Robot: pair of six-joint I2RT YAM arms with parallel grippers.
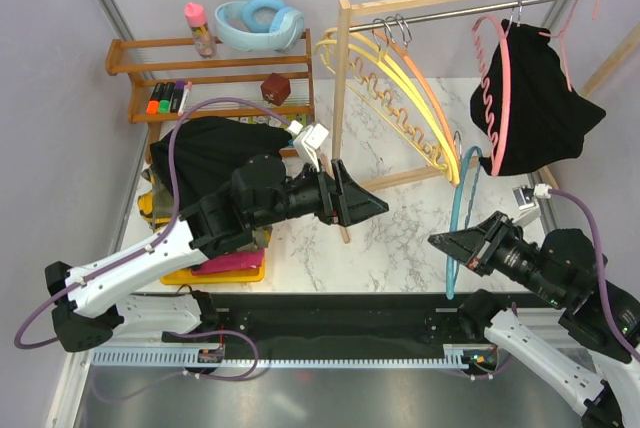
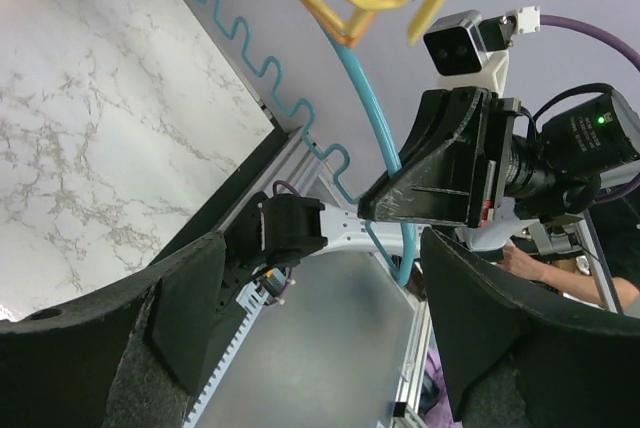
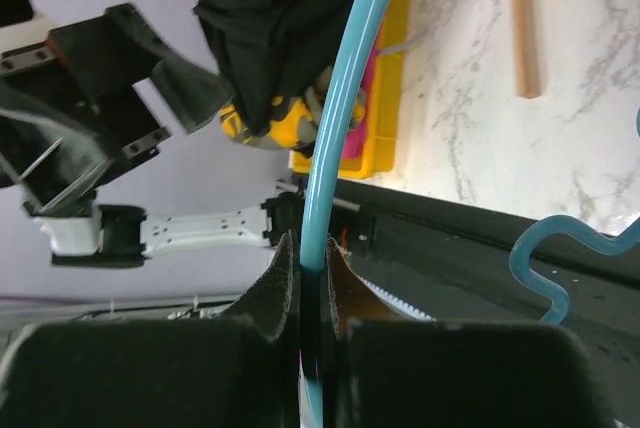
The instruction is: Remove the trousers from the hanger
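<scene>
Soft black cloth trousers (image 1: 535,118) drape over a wavy pink plastic hanger (image 1: 484,98) on a metal rail (image 1: 440,14), above the far right of the marble worktop (image 1: 400,248). The right tool (image 3: 310,253) is clamped on a thin, empty blue plastic hanger (image 3: 340,98). The left tool (image 2: 320,288) gapes, holding nothing. The trousers look light, limp and likely to slide, so pinching a hanging lower fold seems best.
</scene>
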